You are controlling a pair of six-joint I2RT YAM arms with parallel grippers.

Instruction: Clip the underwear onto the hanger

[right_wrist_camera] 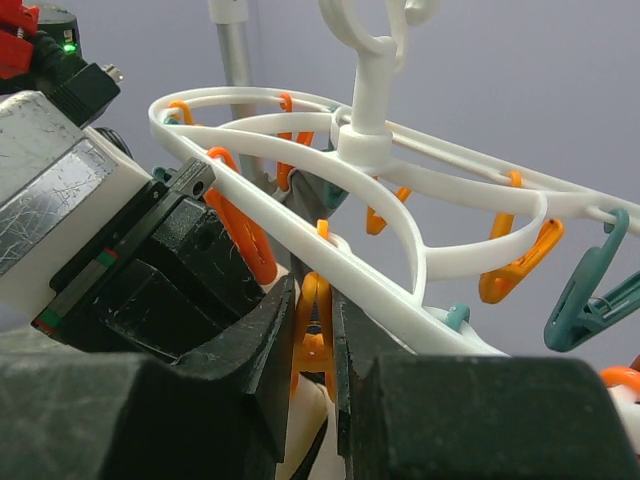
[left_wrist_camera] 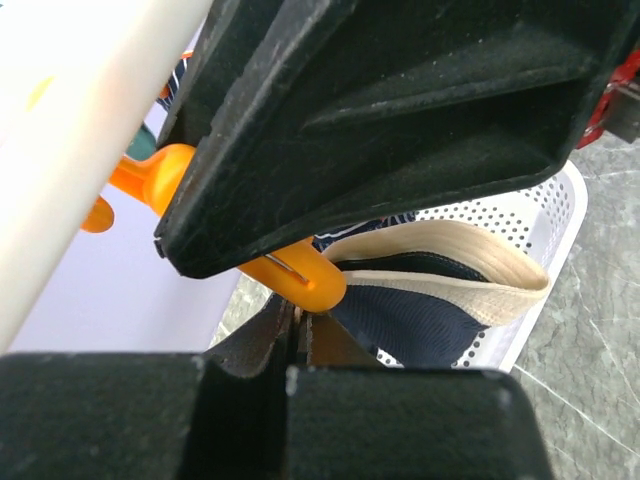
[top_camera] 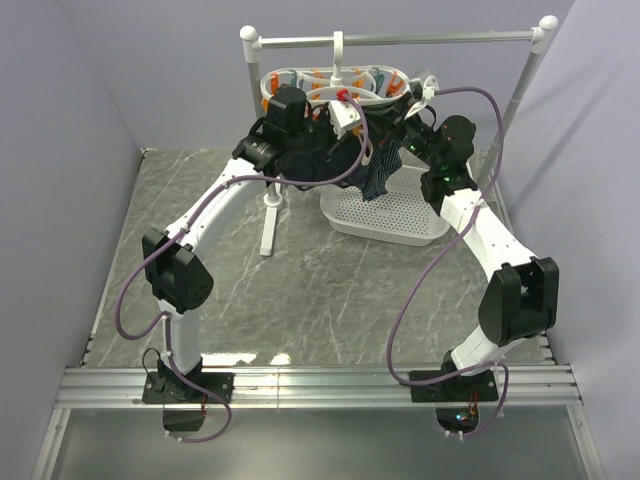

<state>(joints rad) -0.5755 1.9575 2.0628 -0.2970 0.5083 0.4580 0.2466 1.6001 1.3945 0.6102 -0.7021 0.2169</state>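
The white round hanger (top_camera: pixel 335 85) hangs by its hook from the rail and fills the right wrist view (right_wrist_camera: pixel 400 195), with orange and teal clothespins dangling from it. The navy underwear (left_wrist_camera: pixel 420 315), with its beige waistband (left_wrist_camera: pixel 450 250), hangs just under the hanger (top_camera: pixel 332 160). My left gripper (left_wrist_camera: pixel 297 322) is shut on the dark fabric at its edge, right below the tip of an orange clothespin (left_wrist_camera: pixel 300 275). My right gripper (right_wrist_camera: pixel 313 300) is shut on an orange clothespin (right_wrist_camera: pixel 313 335) under the hanger's near loop, squeezing its handles. The left gripper's body is right beside it.
A grey metal rail stand (top_camera: pixel 400 40) carries the hanger. A white perforated basket (top_camera: pixel 395 215) stands below it on the marble table, also seen in the left wrist view (left_wrist_camera: pixel 560 200). A navy pinstriped cloth (top_camera: pixel 380 180) hangs over the basket. Grey walls close in on both sides.
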